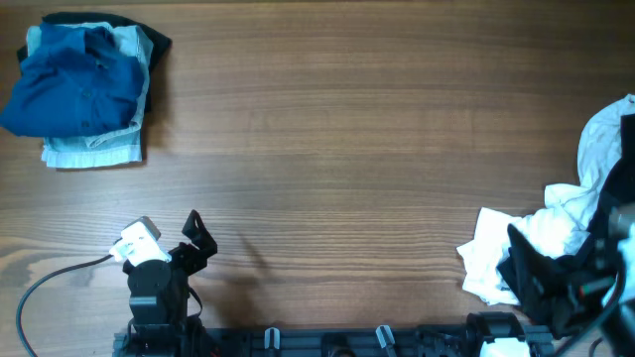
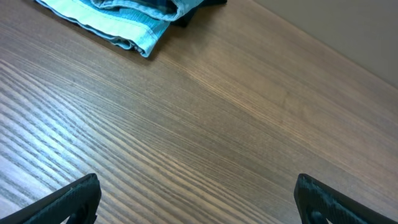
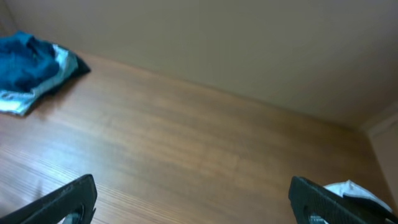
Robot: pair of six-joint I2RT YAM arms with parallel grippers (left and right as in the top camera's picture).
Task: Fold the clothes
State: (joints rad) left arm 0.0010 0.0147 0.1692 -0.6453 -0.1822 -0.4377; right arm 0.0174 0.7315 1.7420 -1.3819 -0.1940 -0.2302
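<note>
The clothes lie in two heaps. At the table's far left corner a dark blue shirt sits on folded pale blue denim, with a black piece under them. The left wrist view shows the denim's hem, and the right wrist view shows the same stack far off. Crumpled white garments lie at the right edge, and a bit of the white cloth shows by the right finger. My left gripper is open above bare wood near the front. My right gripper is open over the white heap's front left, holding nothing.
A wooden table stretches between the two heaps. A grey cable loops at the front left beside the left arm's base. A pale wall rises behind the table's far edge.
</note>
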